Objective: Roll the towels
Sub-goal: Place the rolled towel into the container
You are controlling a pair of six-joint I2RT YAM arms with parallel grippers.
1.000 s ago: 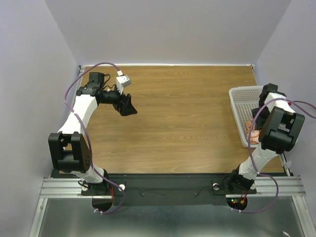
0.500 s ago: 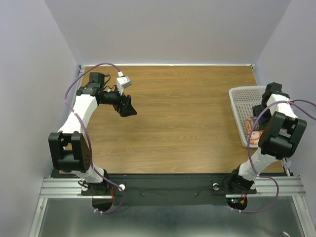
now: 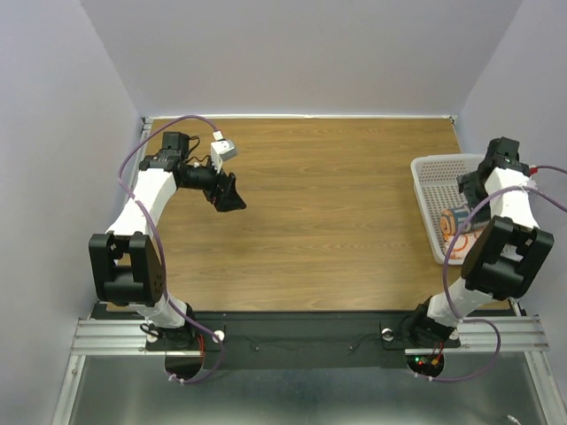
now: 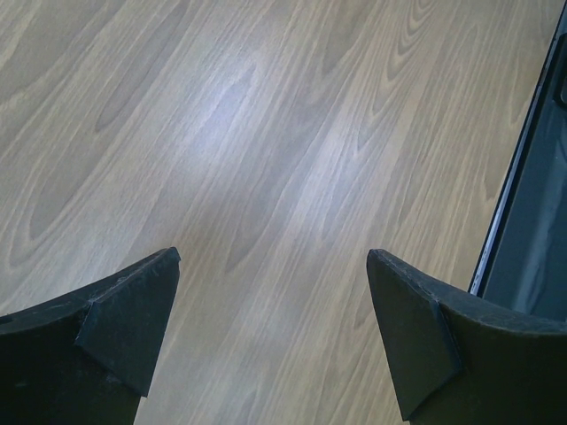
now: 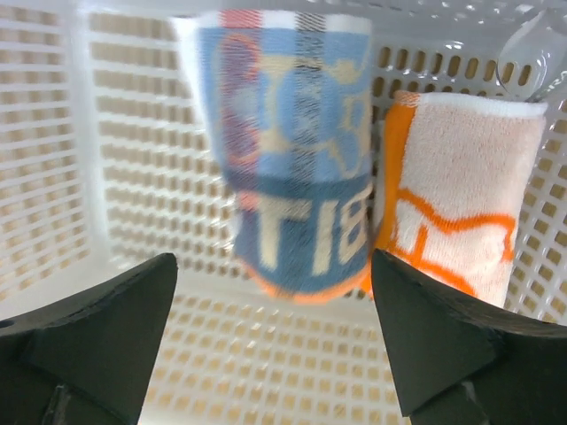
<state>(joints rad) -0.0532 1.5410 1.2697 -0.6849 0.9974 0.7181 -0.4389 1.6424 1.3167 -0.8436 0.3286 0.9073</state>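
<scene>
Where rolled blue-lettered towel [image 5: 297, 150] and orange-print towel [image 5: 456, 199] sit touching side by side in basket [image 5: 53, 177], right hand [image 5: 273, 258] hovers over them, released, grasping nothing. Left hand [image 4: 273, 257] released too, above surface [image 4: 266, 106], far-left side, well apart.

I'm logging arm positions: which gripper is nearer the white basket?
Right. The right gripper hangs open directly over the basket, above the rolled towels; the left gripper is far across the table, over bare wood.
</scene>
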